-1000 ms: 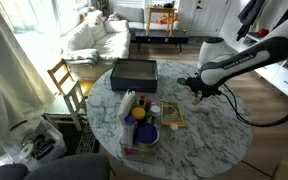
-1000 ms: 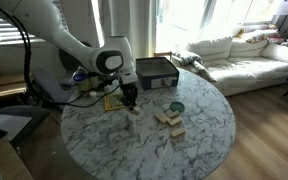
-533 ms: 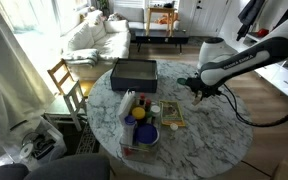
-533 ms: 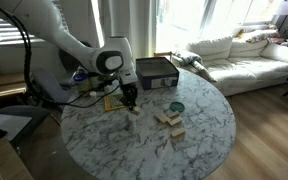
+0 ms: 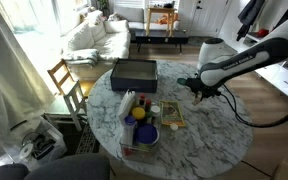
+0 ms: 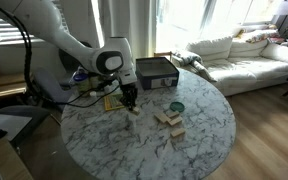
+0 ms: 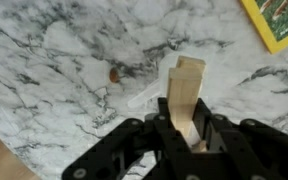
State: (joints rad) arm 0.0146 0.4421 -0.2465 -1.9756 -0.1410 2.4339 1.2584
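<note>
My gripper (image 7: 187, 135) is shut on a pale wooden block (image 7: 186, 90) that stands upright between the fingers, its far end toward the marble table (image 7: 54, 60); I cannot tell if it touches. In both exterior views the gripper (image 5: 201, 94) (image 6: 130, 103) hangs low over the round table well in from its edge. A yellow book (image 7: 276, 20) lies just beyond the block. A small brown speck (image 7: 114, 72) lies on the marble beside it.
A black box (image 5: 134, 72) (image 6: 156, 72) sits at the table's far side. Several stacked wooden blocks (image 6: 169, 119) and a small dark dish (image 6: 176, 106) lie mid-table. A blue bowl (image 5: 142, 135) and bottles (image 5: 130, 104) stand nearby. A wooden chair (image 5: 66, 84) stands beside the table.
</note>
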